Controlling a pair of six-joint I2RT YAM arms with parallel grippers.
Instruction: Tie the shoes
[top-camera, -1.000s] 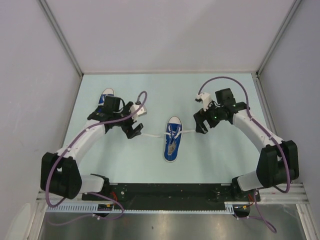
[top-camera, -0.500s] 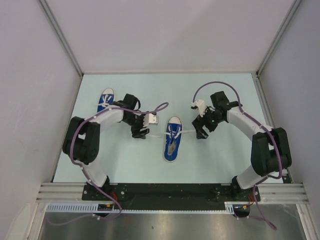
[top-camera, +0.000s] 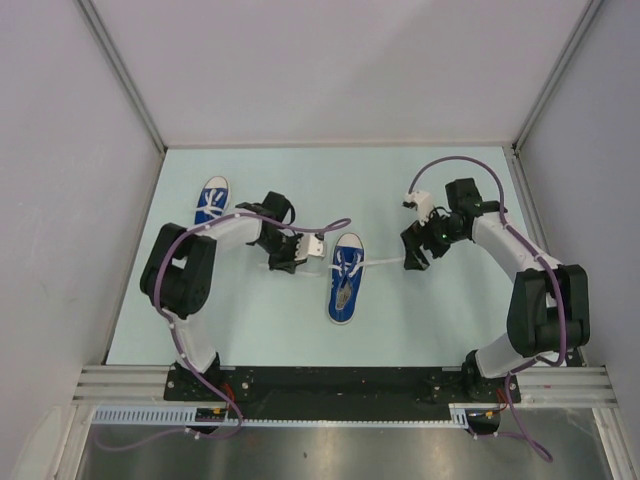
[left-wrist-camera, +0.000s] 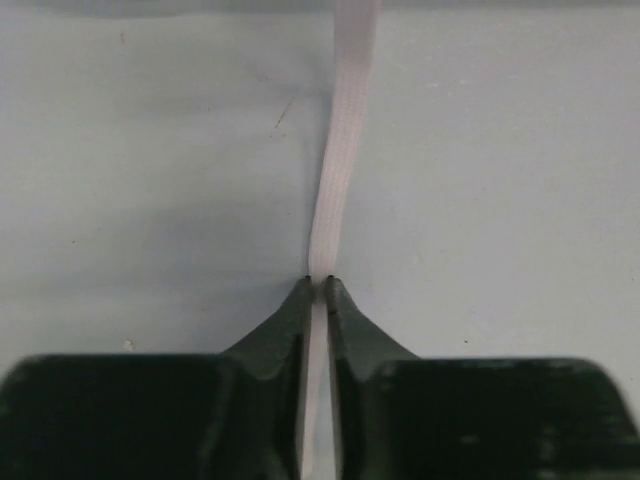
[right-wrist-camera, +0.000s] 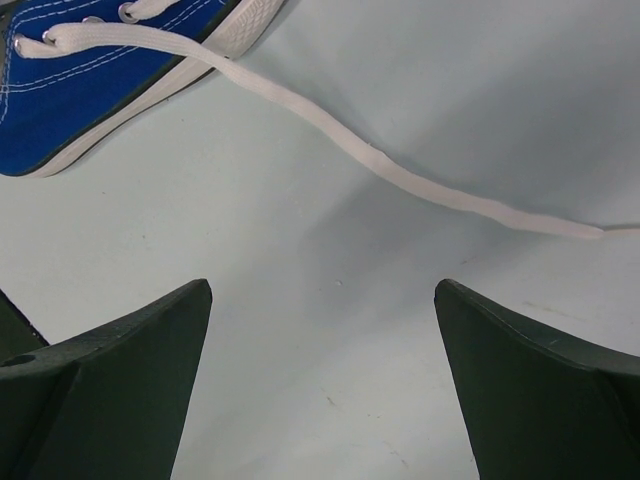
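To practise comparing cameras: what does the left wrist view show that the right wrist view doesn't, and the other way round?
Only the left wrist: the left fingers shut on a lace that runs straight ahead. Only the right wrist: the right fingers open, a blue shoe, and a loose lace trailing from it, ungripped. Both: white lace over the pale table.

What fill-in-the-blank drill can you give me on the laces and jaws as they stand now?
1. The jaws of the left gripper are ____ on a flat white lace.
2. The jaws of the right gripper are ____, with the other white lace lying ungripped on the pale green table ahead of them.
3. The table holds ____ small blue canvas sneakers with white toe caps, one between the arms and one far left.
Missing words: shut; open; two.
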